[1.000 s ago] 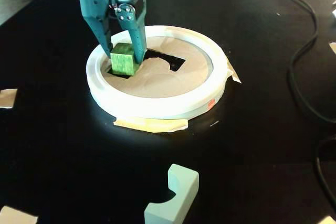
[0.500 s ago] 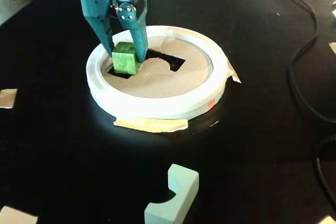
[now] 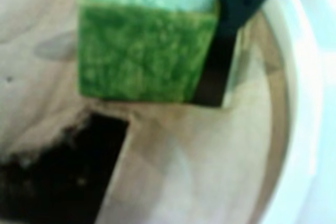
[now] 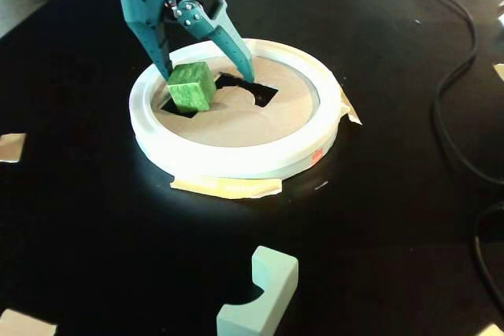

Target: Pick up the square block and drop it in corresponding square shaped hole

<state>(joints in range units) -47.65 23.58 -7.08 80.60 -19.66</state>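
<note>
One green block (image 4: 191,86), apparently loose between open gripper (image 4: 208,78) jaws.

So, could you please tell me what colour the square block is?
Mottled green; the square block shows best in the wrist view.

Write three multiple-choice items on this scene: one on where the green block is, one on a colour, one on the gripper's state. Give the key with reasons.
1. Where is the green cube?
A. On the black table beside the ring
B. Inside the white ring, on the wooden lid at a cut-out's edge
C. Beside the pale curved block

2. What colour is the curved block near the front edge in the fixed view?
A. Red
B. Pale mint
C. Black

3. How does the gripper stand?
A. Open, spread wide
B. Shut on the cube
C. Out of view

Key: 1 B, the cube sits within the ring by a dark hole; 2 B, its surface is light greenish; 3 A, one finger touches the cube, the other stands clear.
</note>
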